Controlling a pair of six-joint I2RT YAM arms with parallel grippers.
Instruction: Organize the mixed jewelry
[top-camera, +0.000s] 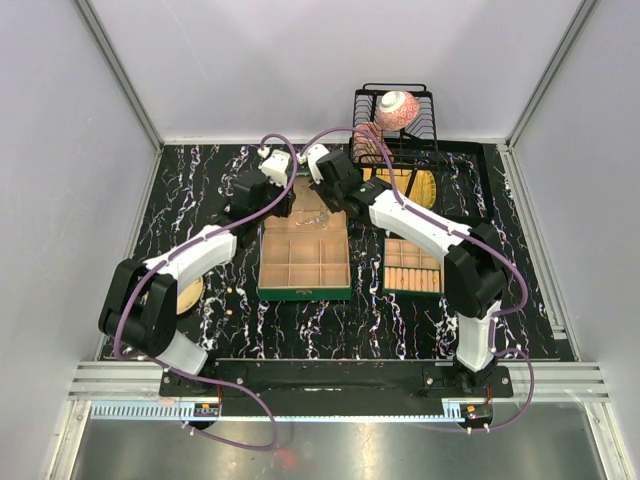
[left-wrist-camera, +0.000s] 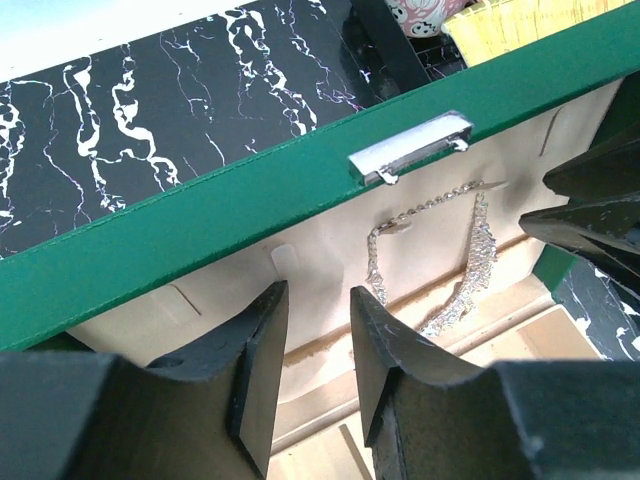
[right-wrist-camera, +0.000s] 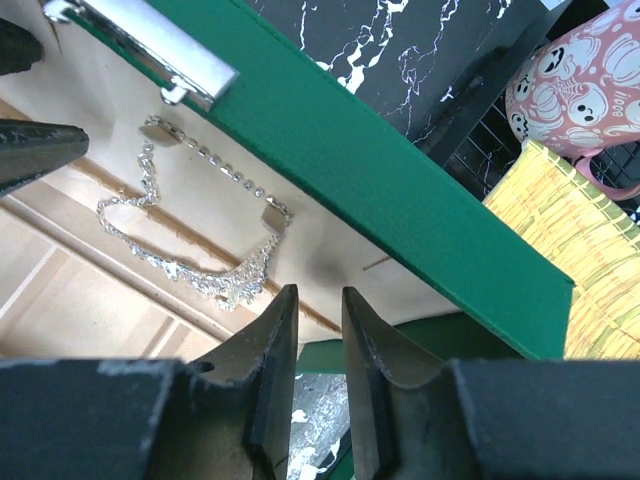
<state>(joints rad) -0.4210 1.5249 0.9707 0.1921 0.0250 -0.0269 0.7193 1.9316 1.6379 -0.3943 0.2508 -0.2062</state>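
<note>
A silvery necklace (left-wrist-camera: 472, 262) (right-wrist-camera: 190, 265) hangs against the beige lining of the raised lid (top-camera: 300, 222) of the left green box (top-camera: 304, 292). Its thin chain runs up to the tabs under the silver clasp (left-wrist-camera: 412, 147). My left gripper (left-wrist-camera: 318, 295) hovers just left of the necklace, open, with only the lining behind the gap. To the right of the necklace my right gripper (right-wrist-camera: 318, 297) is open by a narrow gap and holds nothing. Both grippers are apart at the lid (top-camera: 305, 200). A few tiny pale pieces (top-camera: 232, 291) lie on the table at the left.
A second green box (top-camera: 412, 268) with beige rolls stands to the right. A gold-coloured plate (top-camera: 190, 296) shows under the left arm. Behind are a yellow woven mat (right-wrist-camera: 580, 250) and a black wire rack (top-camera: 425, 125) with a pink mug (right-wrist-camera: 572, 90).
</note>
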